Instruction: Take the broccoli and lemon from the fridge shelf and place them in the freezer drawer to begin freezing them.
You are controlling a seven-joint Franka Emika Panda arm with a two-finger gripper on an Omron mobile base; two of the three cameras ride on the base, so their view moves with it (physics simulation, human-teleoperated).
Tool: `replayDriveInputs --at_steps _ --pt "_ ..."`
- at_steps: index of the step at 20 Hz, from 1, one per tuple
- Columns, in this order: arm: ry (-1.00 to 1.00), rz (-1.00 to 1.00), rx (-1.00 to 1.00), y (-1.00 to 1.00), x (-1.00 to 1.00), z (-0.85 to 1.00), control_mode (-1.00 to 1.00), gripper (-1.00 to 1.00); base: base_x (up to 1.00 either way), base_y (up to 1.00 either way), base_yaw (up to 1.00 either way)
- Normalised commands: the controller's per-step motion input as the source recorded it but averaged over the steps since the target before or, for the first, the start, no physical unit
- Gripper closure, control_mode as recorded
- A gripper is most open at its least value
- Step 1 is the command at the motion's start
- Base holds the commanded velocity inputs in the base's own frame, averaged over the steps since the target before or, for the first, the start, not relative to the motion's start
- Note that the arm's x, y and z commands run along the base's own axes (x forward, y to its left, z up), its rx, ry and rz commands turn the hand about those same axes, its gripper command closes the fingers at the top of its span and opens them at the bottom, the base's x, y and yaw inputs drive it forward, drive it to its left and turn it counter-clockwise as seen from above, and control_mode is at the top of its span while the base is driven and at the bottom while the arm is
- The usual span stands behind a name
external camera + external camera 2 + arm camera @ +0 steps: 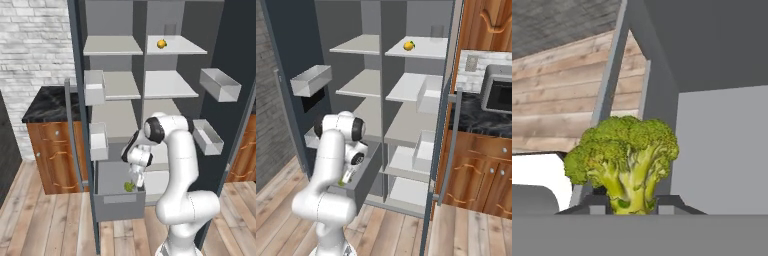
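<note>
- The end effector [134,183] points down into the open freezer drawer [119,205], its fingers closed on the stalk of the broccoli [129,186].
- In the hand view the broccoli [624,161] sits clamped between the two dark finger tips, its green florets spreading beyond them and its pale stalk wedged in the grip.
- From the right base view the end effector [345,180] hangs just inside the freezer drawer [367,176], with the broccoli [342,183] showing as a small green lump at its tip; whether the broccoli touches the drawer floor cannot be told.
- Behind the broccoli, the hand view shows the grey inner walls of the drawer and, past its edge, the wooden floor [557,105].
- The lemon [161,44] lies well above the end effector on the top fridge shelf [185,47], well apart from it; in the right base view the lemon [409,45] rests near the front edge of that shelf [426,50].
- White door bins [98,141] hang on the open door above the end effector, to the left in the left base view.
</note>
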Motion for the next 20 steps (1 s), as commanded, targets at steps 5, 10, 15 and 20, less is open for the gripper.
replayDriveInputs --at_steps 5,10,15,20 --pt "0.05 0.01 0.0 0.0 0.0 -0.49 -1.0 1.0 0.0 0.0 0.0" --pt "0.01 0.0 0.0 0.0 0.0 -0.39 -1.0 1.0 0.0 0.0 0.0" --pt "0.0 0.0 0.0 0.0 -0.06 -0.38 -1.0 -1.0 0.0 0.0 0.0" --pt "0.0 0.0 0.0 0.0 -0.17 -0.2 -1.0 -1.0 0.0 0.0 0.0"
